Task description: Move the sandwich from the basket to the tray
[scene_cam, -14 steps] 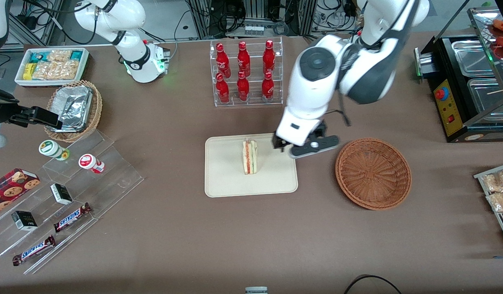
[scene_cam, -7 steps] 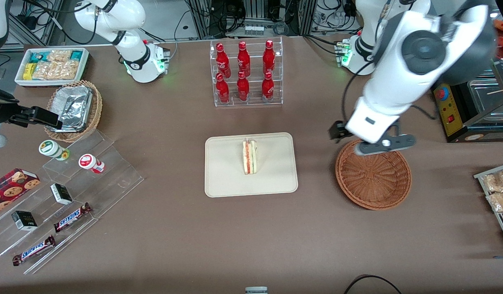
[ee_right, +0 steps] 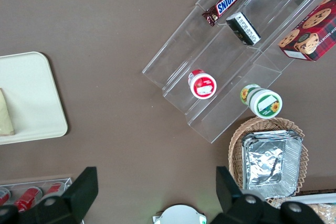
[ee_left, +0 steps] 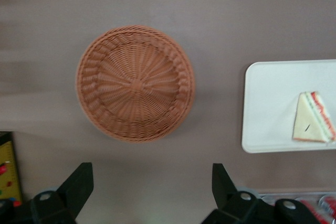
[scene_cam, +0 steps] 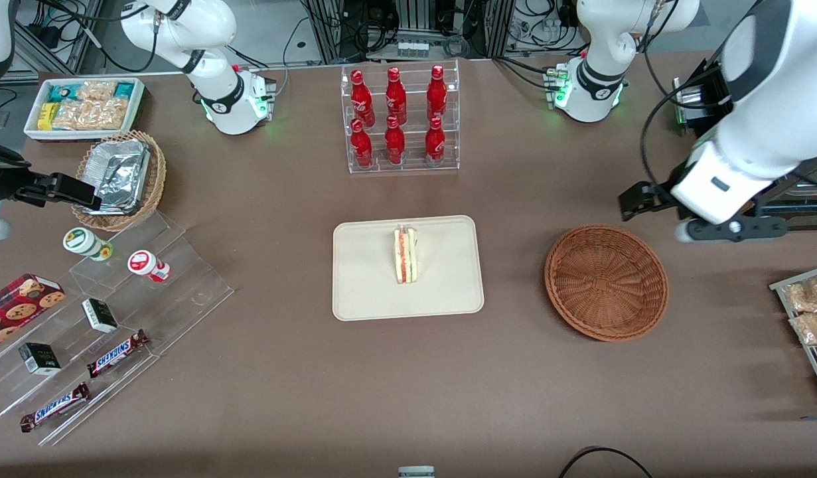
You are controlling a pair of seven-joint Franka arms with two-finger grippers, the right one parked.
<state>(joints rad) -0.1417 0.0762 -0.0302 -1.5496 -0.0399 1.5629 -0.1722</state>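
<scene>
The sandwich [scene_cam: 406, 255], a white wedge with a red and green filling stripe, stands on the cream tray [scene_cam: 368, 292] at the table's middle. It also shows in the left wrist view [ee_left: 313, 125] on the tray [ee_left: 268, 103]. The reddish-brown wicker basket [scene_cam: 606, 282] is empty and sits beside the tray, toward the working arm's end; the left wrist view shows its empty inside [ee_left: 135, 82]. My gripper [scene_cam: 707, 222] is high above the table, farther from the front camera than the basket and past it toward the working arm's end. It is open and empty [ee_left: 151, 184].
A clear rack of red bottles [scene_cam: 399, 119] stands farther from the camera than the tray. A black warmer machine [scene_cam: 753, 133] is close to my gripper. Snack packets [scene_cam: 810, 312] lie at the working arm's end. Acrylic steps with snacks [scene_cam: 103, 318] and a foil-filled tan basket [scene_cam: 119, 176] lie toward the parked arm's end.
My gripper has swung away from the tray's edge, passed over the basket and now hovers past it near the warmer. The sandwich stays on the tray.
</scene>
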